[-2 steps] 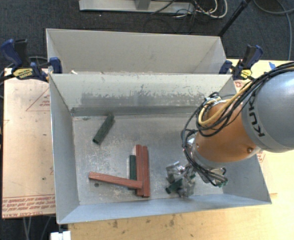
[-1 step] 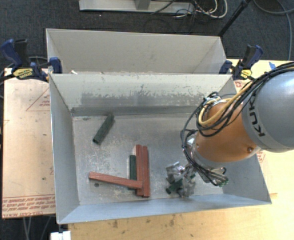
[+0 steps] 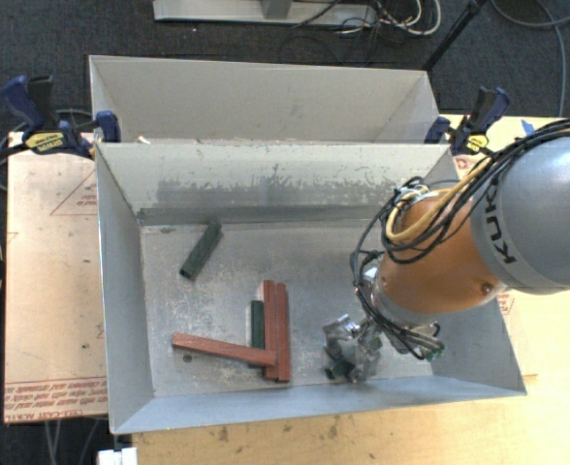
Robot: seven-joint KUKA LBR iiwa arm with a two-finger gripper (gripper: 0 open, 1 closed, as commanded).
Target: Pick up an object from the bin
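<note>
Just right of the red L-shaped block, the gripper hangs low over the bin floor; whether its grip is open or closed I cannot tell. A small dark piece seems to lie under it. Best to centre on that piece, then lift straight up, clear of the block.

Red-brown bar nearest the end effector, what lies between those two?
Only bare bin floor separates the bar from the end effector, in the camera view.
</note>
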